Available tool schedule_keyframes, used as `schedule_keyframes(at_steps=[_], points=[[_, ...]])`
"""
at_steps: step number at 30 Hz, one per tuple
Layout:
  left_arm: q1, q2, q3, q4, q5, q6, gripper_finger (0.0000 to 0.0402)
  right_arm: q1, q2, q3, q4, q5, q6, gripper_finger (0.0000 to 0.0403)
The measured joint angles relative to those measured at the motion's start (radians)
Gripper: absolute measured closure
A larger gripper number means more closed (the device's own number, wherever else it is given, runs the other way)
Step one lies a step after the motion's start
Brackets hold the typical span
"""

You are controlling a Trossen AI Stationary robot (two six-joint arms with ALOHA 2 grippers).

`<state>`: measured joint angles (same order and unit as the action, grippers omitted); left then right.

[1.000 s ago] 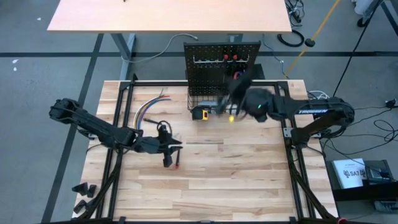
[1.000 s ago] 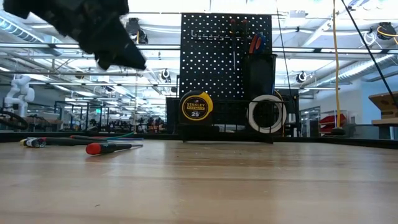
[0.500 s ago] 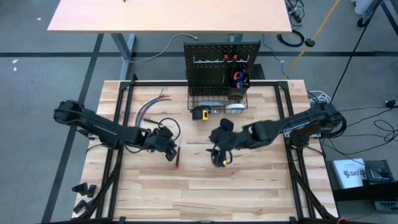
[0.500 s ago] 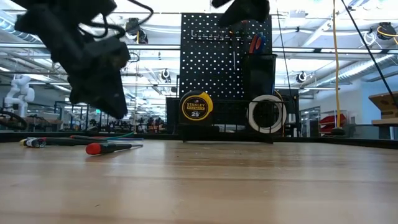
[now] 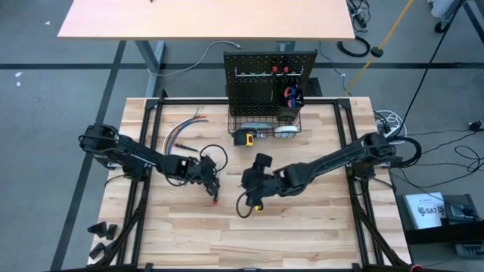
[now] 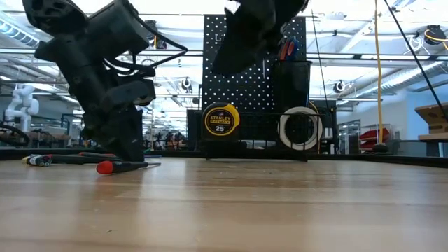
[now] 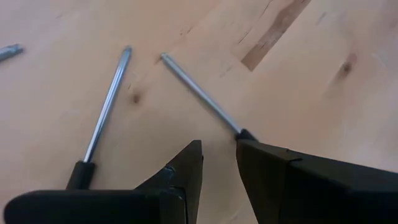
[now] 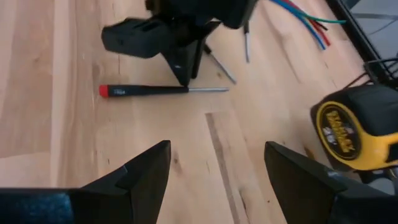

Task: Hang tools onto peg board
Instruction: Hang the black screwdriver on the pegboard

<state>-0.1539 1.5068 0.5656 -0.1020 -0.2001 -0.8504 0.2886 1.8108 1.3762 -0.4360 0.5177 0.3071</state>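
Swinging away from the peg board (image 5: 270, 79), the right tool (image 5: 248, 202) hangs open and empty; the left tool (image 5: 213, 187), fingers narrowly apart, hovers over a screwdriver (image 8: 160, 90) on the worktop (image 5: 302, 227).

Both arms are dark, slender and jointed, with black cables looping loose beside their wrists. Each gripper, left gripper (image 5: 212, 187) and right gripper (image 5: 253, 198), carries two matte black wedge-shaped fingers (image 8: 148, 174). The right arm shows a small yellow-green spot near its tip.
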Motion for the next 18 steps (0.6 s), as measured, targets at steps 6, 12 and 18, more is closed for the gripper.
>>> schedule_keyframes(at_steps=[6,12,18], points=[[0.010,-0.016,0.000,0.000,0.026,0.000,0.0294,-0.007,0.035,0.000,0.004,0.000,-0.011,0.0151],[0.010,-0.003,0.043,0.026,0.030,0.024,0.0294,-0.006,0.035,0.000,0.014,0.000,0.004,0.0151],[0.010,0.065,0.092,0.003,0.023,0.099,0.0294,-0.003,0.035,0.000,0.014,0.001,0.022,0.0151]])
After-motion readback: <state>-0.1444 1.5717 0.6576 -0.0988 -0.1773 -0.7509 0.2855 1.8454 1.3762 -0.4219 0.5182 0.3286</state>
